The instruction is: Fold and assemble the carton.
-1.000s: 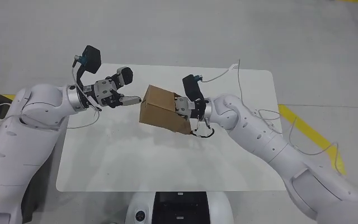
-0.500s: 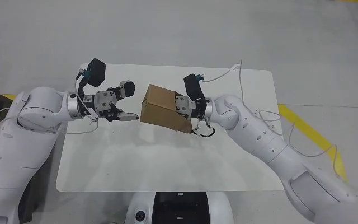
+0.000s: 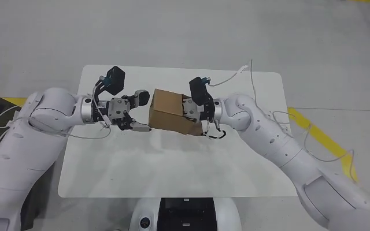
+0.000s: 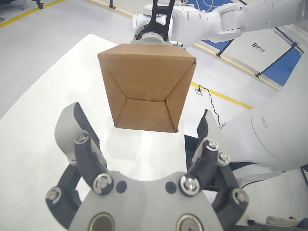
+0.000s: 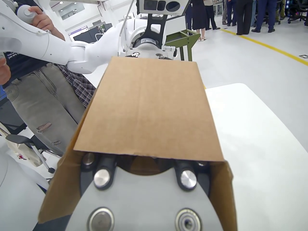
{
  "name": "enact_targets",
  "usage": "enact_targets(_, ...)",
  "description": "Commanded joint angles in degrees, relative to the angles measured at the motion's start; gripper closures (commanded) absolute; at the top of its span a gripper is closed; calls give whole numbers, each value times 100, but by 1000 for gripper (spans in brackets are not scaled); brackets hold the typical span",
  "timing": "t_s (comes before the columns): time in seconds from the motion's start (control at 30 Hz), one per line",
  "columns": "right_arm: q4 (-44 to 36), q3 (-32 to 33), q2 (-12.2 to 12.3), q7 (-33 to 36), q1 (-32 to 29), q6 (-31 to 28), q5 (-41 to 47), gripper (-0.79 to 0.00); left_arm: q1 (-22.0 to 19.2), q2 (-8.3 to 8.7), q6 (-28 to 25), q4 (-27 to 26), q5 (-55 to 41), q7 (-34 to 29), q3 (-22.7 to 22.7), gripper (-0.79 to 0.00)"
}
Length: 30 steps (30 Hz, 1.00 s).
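Brown cardboard carton [image 3: 170, 110] sits raised over the desk [image 3: 173, 167], long axis running hand to hand. Its folded-shut end faces your left hand [image 3: 144, 111], spread wide, empty, just beside it. Its open end contains your right hand [image 3: 191, 110]; you cannot tell its spread.

Matt cardboard carton [image 4: 144, 85], smooth white table [image 4: 36, 109], metal left pincer [image 4: 140, 111], perhaps rubber-padded

A wall of the carton [image 5: 149, 106] covers the front of the right gripper [image 3: 189, 108] — its hold inside is hidden.
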Motion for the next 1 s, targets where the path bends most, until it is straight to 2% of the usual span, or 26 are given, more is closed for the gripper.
enact_targets(0.0, -15, -1, 14, 65, 6, 0, -41, 0, -84, -11, 18, 6, 41, -17, 121, -785)
enact_targets(0.3, -107, -52, 32, 210, 53, 0, -160, 0, -420, -63, 74, 85, 139, -73, 496, -785)
enact_targets(0.73, -47, -121, 23, 255, 144, 0, -218, 0, -571, -92, -1, 182, 219, 2, 753, -785)
enact_targets(0.8, -43, -128, 22, 243, 153, 0, -222, 0, -590, -97, 2, 173, 192, -2, 803, -754)
enact_targets(0.83, -35, -128, 22, 236, 157, 0, -228, 0, -600, -98, 1, 182, 158, -1, 830, -696)
enact_targets(0.97, -26, -122, 23, 193, 172, 0, -278, 0, -662, -93, -2, 223, 71, 3, 909, -588)
